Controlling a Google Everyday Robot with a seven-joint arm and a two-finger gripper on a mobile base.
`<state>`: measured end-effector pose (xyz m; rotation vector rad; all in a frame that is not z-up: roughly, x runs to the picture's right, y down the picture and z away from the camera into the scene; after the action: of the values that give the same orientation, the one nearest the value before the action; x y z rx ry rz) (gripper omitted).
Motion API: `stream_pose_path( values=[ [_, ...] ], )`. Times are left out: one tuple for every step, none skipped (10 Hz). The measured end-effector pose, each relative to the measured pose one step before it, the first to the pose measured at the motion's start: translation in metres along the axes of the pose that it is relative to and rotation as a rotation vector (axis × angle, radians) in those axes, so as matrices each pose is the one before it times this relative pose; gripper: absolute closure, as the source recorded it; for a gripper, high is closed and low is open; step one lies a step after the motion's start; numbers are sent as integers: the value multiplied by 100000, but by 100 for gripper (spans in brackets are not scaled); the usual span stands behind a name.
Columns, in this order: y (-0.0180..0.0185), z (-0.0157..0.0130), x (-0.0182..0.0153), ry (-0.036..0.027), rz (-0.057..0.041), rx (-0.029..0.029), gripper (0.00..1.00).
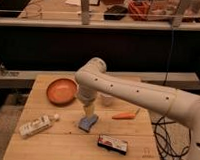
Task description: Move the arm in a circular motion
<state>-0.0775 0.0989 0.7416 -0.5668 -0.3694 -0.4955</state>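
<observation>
The arm (138, 93) is large, glossy and white with small dark dots. It reaches in from the lower right across the wooden table (65, 148), and its rounded elbow (92, 74) is above the table's middle. From the elbow a short segment points down to the beige tapered gripper (87, 111). The gripper hangs well above a blue sponge (88, 123), between the orange bowl and the white cup.
On the table are an orange bowl (61, 90) at back left, a white cup (107, 100) partly behind the arm, a carrot (124, 115), a white bottle (36, 126) lying at front left and a black-and-red packet (112, 143). Cables (163, 140) hang to the right of the table.
</observation>
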Motion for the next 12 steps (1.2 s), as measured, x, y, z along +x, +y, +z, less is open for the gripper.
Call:
stream_pose_path(
  values=[
    [-2352, 483, 821, 319, -1707, 283, 20],
    [-2396, 319, 1053, -365, -963, 978, 20],
    [-2060, 267, 1249, -116, -746, 1231, 20],
    [-2104, 163, 1188, 41, -254, 1631, 20],
    [-2388, 32, 2207, 333, 1167, 2711, 20],
    [-1179, -77, 1704, 649, 1539, 1912, 20],
    [-907, -279, 2098, 562, 2496, 2311, 20],
    [-390, -528, 2339, 698, 3138, 2401, 20],
    [157, -569, 2136, 795, 2927, 1632, 20],
    [554, -663, 2664, 1156, 3646, 1225, 20],
    [800, -580, 2611, 1308, 3636, 512, 20],
    [952, -409, 2280, 1200, 3212, -20, 20]
  ],
)
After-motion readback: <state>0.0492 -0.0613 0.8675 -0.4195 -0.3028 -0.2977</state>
